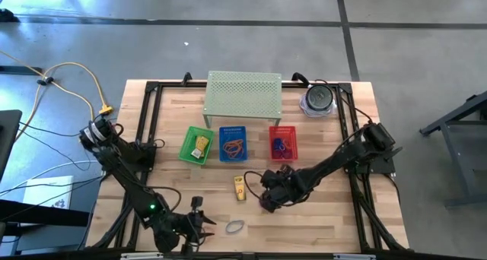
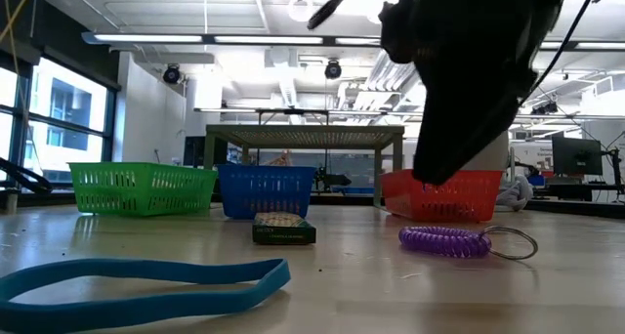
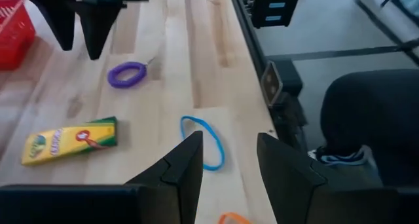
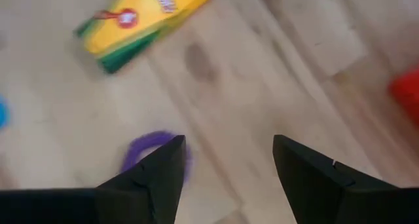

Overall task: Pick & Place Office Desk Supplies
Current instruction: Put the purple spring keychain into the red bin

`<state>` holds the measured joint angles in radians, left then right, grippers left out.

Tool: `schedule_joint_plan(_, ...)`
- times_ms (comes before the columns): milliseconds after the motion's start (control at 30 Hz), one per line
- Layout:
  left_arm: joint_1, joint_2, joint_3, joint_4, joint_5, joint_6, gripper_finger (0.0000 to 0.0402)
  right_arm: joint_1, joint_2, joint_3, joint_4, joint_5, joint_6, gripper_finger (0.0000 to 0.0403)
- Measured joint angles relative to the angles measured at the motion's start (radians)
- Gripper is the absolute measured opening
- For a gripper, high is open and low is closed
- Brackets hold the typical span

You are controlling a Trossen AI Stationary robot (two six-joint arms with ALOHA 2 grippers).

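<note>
A purple coiled band (image 4: 147, 152) with a metal ring (image 2: 513, 243) lies on the table right of a yellow packet (image 1: 240, 188). My right gripper (image 4: 226, 165) hovers open just above the coil, its fingers pointing steeply down, the coil beside one fingertip. A blue rubber band (image 3: 204, 142) lies flat near the table's front edge. My left gripper (image 3: 226, 158) stands open above the front edge, just left of the blue band, with nothing between its fingers. An orange band (image 3: 232, 219) peeks out below it.
A green basket (image 1: 196, 146), a blue basket (image 1: 233, 143) and a red basket (image 1: 283, 142) stand in a row mid-table, each holding small items. Behind them stands the pale green perforated shelf (image 1: 243, 96), with a round grey object (image 1: 318, 100) at the back right.
</note>
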<state>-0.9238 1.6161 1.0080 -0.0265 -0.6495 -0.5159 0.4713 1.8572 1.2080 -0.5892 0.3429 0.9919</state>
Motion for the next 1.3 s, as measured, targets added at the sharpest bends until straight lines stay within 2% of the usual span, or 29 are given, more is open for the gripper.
schedule_joint_plan(133,0.028,0.000,0.000,-0.002,0.000,0.038,0.0140,0.010,0.000,-0.018,0.007,0.066,0.000,0.0219)
schedule_joint_plan(433,0.060,0.000,0.000,-0.028,0.069,0.035,0.0140,0.104,0.000,-0.057,0.115,0.055,-0.148,0.0219)
schedule_joint_plan(667,0.049,0.000,0.000,-0.027,0.082,0.024,0.0140,0.125,0.000,-0.116,0.199,0.157,-0.156,0.0219)
schedule_joint_plan(867,0.048,0.000,0.000,-0.027,0.082,-0.013,0.0140,0.117,0.000,-0.147,0.295,0.150,-0.234,0.0219)
schedule_joint_plan(1067,0.042,0.000,0.000,-0.026,0.082,-0.038,0.0140,0.118,0.000,-0.188,0.312,0.146,-0.235,0.0219)
schedule_joint_plan(1300,0.023,0.000,0.000,-0.026,0.082,-0.073,0.0140,0.114,0.000,-0.245,0.429,0.112,-0.284,0.0219)
